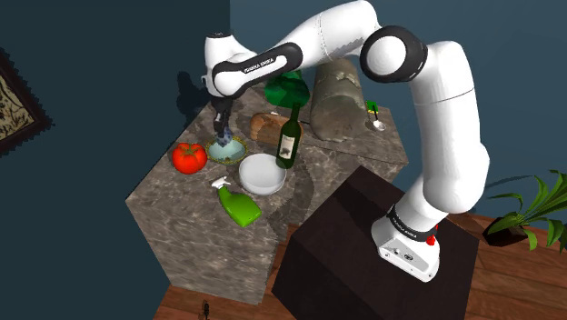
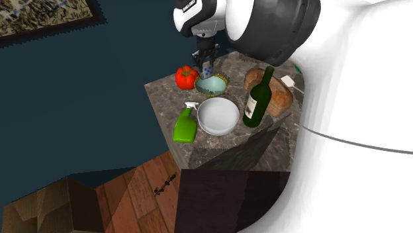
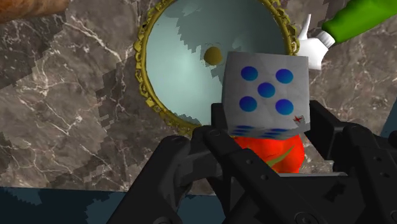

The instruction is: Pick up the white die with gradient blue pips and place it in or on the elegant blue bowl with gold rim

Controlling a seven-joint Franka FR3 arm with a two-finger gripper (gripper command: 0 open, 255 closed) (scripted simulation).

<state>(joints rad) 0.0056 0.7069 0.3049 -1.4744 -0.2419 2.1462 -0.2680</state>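
- The gripper (image 3: 268, 125) was clenched on the die (image 3: 267, 89), clasping it by two opposite sides, with five blue pips facing the wrist camera.
- The die hung above the counter (image 3: 76, 114), over the gold rim of the bowl (image 3: 144, 70) on the tomato (image 3: 272, 154) side, and touched neither.
- Step in hand, as I judged it: the carry, near its end. The pick looked done and the placing had not yet been made.
- The next move called for a small shift toward the bowl's middle, a gentle lowering, then releasing.
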